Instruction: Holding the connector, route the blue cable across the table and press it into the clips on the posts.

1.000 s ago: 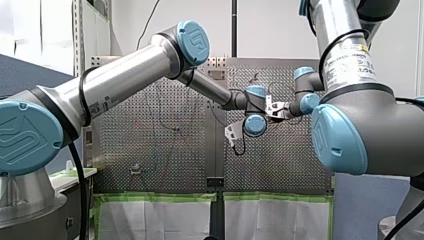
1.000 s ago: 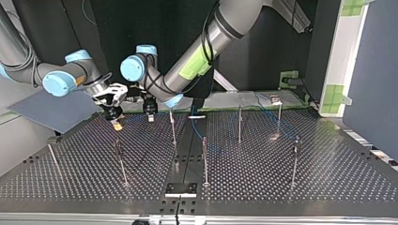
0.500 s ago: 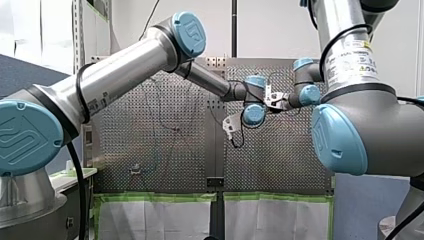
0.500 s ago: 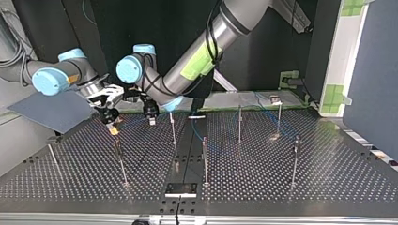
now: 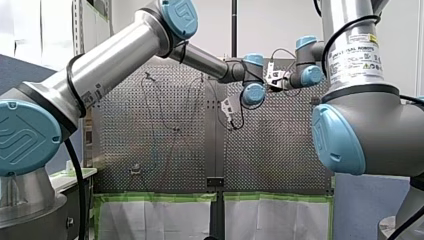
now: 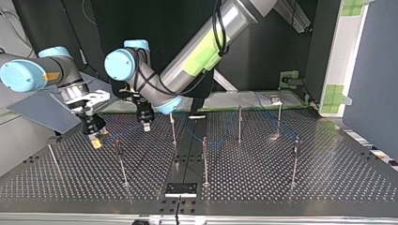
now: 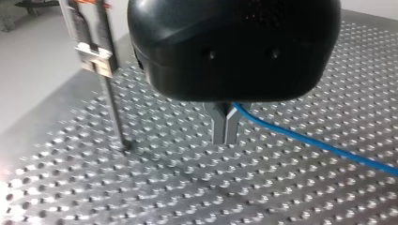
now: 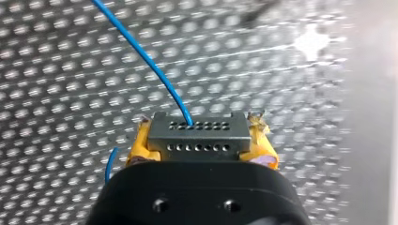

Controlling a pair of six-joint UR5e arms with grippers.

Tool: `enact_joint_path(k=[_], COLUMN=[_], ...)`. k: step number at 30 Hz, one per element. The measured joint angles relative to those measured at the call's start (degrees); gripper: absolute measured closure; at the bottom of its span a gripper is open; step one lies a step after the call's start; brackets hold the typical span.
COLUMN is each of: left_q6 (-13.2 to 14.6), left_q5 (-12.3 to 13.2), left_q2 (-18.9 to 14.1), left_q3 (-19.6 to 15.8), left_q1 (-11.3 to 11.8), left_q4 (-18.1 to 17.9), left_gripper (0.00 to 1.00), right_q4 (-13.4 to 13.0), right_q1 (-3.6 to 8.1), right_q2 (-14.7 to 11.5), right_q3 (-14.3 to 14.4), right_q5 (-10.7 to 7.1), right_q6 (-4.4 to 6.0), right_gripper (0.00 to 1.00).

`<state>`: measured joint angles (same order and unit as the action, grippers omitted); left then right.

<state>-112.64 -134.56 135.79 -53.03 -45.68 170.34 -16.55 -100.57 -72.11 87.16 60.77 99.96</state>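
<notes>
Posts (image 6: 204, 159) of thin metal stood across a perforated table (image 6: 328, 187), seen from the far side. At the top view's left, my right gripper (image 6: 95, 140) hung just above the table near its left edge. Its yellow pads (image 8: 139, 149) were clamped on the connector (image 8: 197, 136) (a small grey block with two rows of holes). The blue cable (image 8: 141, 47) ran out of the connector's face and away over the table. Next along, my left gripper (image 6: 146, 125) hung near the right one. Its metal fingers (image 7: 219, 129) were pinched together on the cable, which trailed off from them across the table. Farther right, a faint blue line lay around the far posts; whether any clip held it I could not tell.

I judged the job early to midway: connector in hand and cable taken up, with the pressing into clips left to do. For room, the table's left edge and a grey panel (image 6: 42, 112) hemmed in my right gripper, and one post (image 6: 120, 161) stood near it. The middle and right of the table lay more open, with lanes between posts.
</notes>
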Motion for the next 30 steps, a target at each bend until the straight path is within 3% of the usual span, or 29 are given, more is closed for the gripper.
enact_joint_path(k=[3, 8, 22, 30], left_q6=[0.2, 0.34, -0.49, -0.29], left_q5=[-0.33, -0.77, 5.04, 5.83], left_q2=[-0.77, -1.28, -2.33, -2.67], left_q3=[-0.01, -0.01, -0.34, 0.01], left_q1=[-0.07, -0.13, 1.06, 1.52], left_q4=[0.65, 1.19, -0.66, -1.18], left_gripper=[1.0, 1.0, 1.0, 1.0], right_q4=[0.29, 0.59, 0.64, 1.02], right_q1=[0.02, 0.04, -0.33, 0.0], right_q2=[-1.55, -3.33, -3.66, -3.82], right_q3=[-0.43, -0.68, -0.85, -1.7], right_q5=[-0.08, -0.11, -0.79, -1.08], right_q6=[1.26, 1.93, 1.62, 1.63], right_gripper=[1.0, 1.0, 1.0, 1.0])
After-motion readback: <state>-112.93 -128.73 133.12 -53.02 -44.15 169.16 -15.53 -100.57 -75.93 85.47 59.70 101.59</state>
